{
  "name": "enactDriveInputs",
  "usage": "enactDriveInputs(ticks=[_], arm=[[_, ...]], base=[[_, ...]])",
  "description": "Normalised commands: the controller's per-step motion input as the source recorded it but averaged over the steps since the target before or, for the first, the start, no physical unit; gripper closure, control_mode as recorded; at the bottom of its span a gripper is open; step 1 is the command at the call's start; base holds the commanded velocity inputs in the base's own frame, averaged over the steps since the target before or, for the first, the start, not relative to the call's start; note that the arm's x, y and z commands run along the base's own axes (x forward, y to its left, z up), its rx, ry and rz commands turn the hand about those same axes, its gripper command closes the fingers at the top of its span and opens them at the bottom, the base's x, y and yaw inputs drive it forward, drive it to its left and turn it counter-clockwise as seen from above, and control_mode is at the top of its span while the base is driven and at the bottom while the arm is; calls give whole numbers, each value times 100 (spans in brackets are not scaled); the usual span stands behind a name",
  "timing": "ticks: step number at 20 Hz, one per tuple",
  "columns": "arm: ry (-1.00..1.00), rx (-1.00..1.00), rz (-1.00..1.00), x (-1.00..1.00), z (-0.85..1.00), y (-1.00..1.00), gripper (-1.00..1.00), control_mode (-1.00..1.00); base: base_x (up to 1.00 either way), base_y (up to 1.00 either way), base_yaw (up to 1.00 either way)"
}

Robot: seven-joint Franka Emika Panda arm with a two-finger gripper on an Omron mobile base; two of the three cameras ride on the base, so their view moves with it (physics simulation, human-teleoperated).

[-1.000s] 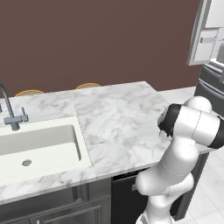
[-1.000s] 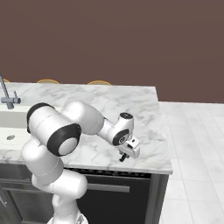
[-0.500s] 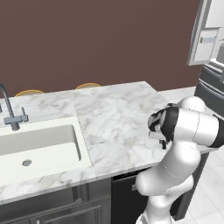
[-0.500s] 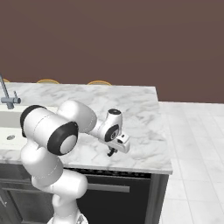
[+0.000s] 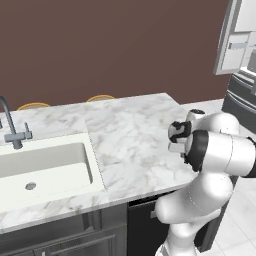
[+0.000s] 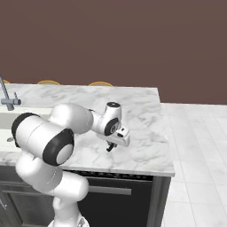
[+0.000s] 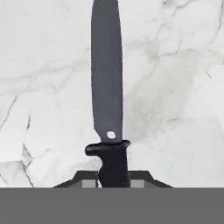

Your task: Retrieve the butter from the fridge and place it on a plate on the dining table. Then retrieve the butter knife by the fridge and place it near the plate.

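Between my fingertips, low in the hand view, sits the black handle of the butter knife (image 7: 106, 100), and my gripper (image 7: 113, 180) is clenched on it just below the guard. Its long axis runs straight from 6 o'clock to 12 o'clock in that view, handle at 6, grey blade stretching away from me to 12 with a small pale dot near the guard. Under the blade lies the white, grey-veined marble of the kitchen counter (image 7: 175, 87); I cannot tell from that view whether the blade rests on the stone or hangs just over it. From the right base view my gripper (image 6: 111, 145) points down over the marble top (image 6: 142, 106), near the front edge at 6 o'clock, with bare stone open toward 12 and toward the right-hand edge at 3 o'clock, beyond which the tiled floor (image 6: 195, 146) begins. At 9 o'clock lie the sink (image 5: 40, 167) and its faucet (image 5: 12, 130), well apart from me. Past the far edge at 12 o'clock the tops of three stools (image 6: 101, 83) peek up against the brown wall (image 6: 115, 40). In the left base view the fridge (image 5: 242, 90) stands at 2 o'clock, well away across the floor.
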Motion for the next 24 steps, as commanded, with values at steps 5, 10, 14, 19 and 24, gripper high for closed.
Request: enactDriveInputs(ticks=[5,10,14,19,24], arm=[[-1,0,20,-19,84,21,100,-100],[0,0,23,-43,93,35,100,-100],[-2,0,28,-65,77,50,100,-100],[-10,0,15,-63,79,78,100,-100],[-8,0,-5,-50,68,72,100,-100]], base=[[0,0,0],[0,0,0],[0,0,0],[0,0,0],[0,0,0]])
